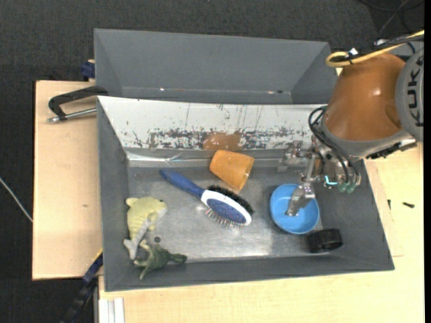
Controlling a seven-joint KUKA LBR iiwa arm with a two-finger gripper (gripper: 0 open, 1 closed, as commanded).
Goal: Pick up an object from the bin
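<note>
Camera view: gripper [295, 204] hangs over the blue bowl [279, 212]; small black object [324, 239] lies beside that bowl; grip width undeterminable.

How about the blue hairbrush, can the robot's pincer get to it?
Probably yes. The blue hairbrush lies flat in the open with nothing on top of it. The pincer hangs over the blue bowl just beside it, and only the orange cup sits close behind the brush.

A rounded orange cover [367, 99] wraps the wrist. A yellow cable [357, 56] curls over its top; black cables [322, 134] loop beneath. The grey arm [416, 93] beside it carries dark lettering. The gripper [296, 207] is slim silver metal.
</note>
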